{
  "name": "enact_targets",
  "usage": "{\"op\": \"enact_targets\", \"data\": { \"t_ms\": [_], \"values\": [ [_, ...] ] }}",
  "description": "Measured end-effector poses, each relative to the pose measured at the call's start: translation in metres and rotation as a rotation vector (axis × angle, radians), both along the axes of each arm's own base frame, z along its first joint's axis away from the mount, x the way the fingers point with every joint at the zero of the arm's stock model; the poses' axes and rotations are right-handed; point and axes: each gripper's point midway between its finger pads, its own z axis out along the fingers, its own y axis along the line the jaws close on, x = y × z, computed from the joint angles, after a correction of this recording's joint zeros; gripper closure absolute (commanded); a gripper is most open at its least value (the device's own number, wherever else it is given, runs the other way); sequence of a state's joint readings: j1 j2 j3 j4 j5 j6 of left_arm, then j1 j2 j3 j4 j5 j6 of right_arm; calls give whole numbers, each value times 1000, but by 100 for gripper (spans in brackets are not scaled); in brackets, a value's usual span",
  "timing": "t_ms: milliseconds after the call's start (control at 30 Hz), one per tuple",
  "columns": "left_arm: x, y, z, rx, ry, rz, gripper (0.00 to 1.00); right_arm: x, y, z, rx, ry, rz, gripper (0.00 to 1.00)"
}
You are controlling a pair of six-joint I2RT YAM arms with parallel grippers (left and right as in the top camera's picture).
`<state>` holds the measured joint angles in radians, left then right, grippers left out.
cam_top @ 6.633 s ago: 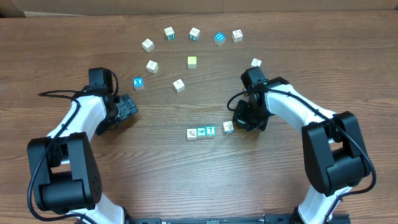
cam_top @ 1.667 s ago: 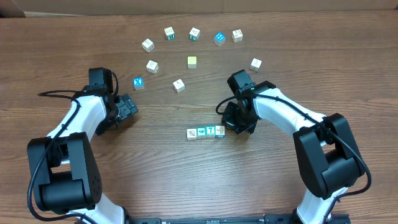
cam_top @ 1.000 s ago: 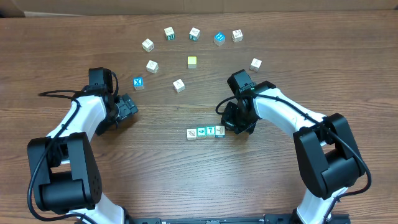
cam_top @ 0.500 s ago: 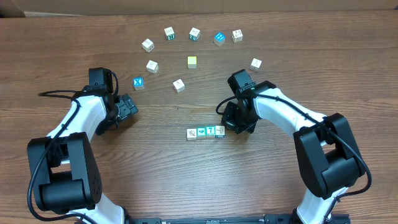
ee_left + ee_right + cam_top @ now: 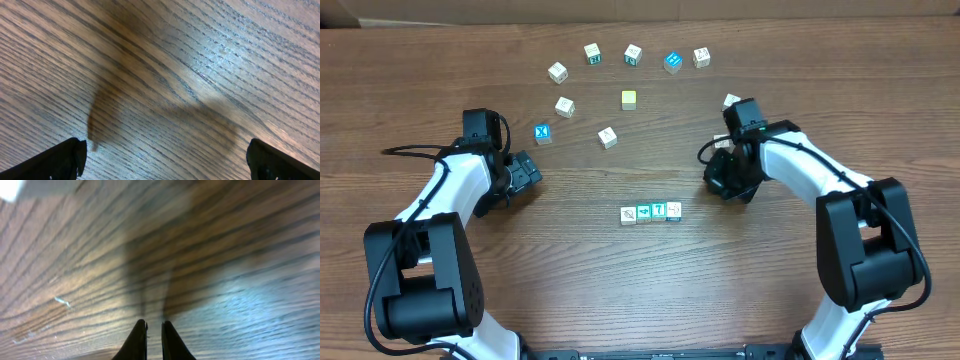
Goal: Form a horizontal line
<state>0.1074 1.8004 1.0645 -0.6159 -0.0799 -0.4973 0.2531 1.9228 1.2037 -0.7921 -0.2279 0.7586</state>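
The horizontal line (image 5: 651, 212) lies on the wood table, a row of four small cubes: white, teal, teal marked 7, white. They touch side by side. My right gripper (image 5: 720, 186) hovers to the right of the row, well apart from it. In the right wrist view its fingertips (image 5: 154, 326) stand almost together with nothing between them, over bare blurred wood. My left gripper (image 5: 528, 172) rests far to the left of the row. The left wrist view shows it (image 5: 165, 162) wide open and empty above the table.
Loose cubes lie in an arc at the back: white ones (image 5: 557, 72), (image 5: 592, 53), (image 5: 633, 54), (image 5: 701, 57), a blue one (image 5: 672, 62). Nearer are a pale-yellow cube (image 5: 629, 99), the blue X cube (image 5: 542, 133) and white cubes (image 5: 565, 106), (image 5: 608, 137), (image 5: 731, 101).
My right gripper has drawn back from the right end of the row, up and to the right. The fourth cube stays in the row. The left arm has not moved.
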Motion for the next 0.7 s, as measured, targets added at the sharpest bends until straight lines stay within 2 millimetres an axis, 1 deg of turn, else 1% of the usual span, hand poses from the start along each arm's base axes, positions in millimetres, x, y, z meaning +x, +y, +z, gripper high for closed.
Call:
{"op": "enact_targets", "data": {
  "t_ms": [133,267,400,433,467,500,567,700],
  "values": [
    [0,0,0,0,0,0,0,7,-6,1,4,-18,-20,92],
    [0,0,0,0,0,0,1,18,-18,1,9,-45,-55,91],
    [0,0,0,0,0,0,0,25,-41,1,-18,-55,-108,90],
    [0,0,0,0,0,0,0,26,-45,0,-26,-58,-115,84],
    [0,0,0,0,0,0,1,27,-51,0,-37,-62,-122,71],
    [0,0,0,0,0,0,0,28,-57,-1,-54,-67,-122,44],
    [0,0,0,0,0,0,1,30,-68,-2,-93,-73,-131,0],
    [0,0,0,0,0,0,0,34,-82,1,-162,-101,-134,0]
  ]
}}
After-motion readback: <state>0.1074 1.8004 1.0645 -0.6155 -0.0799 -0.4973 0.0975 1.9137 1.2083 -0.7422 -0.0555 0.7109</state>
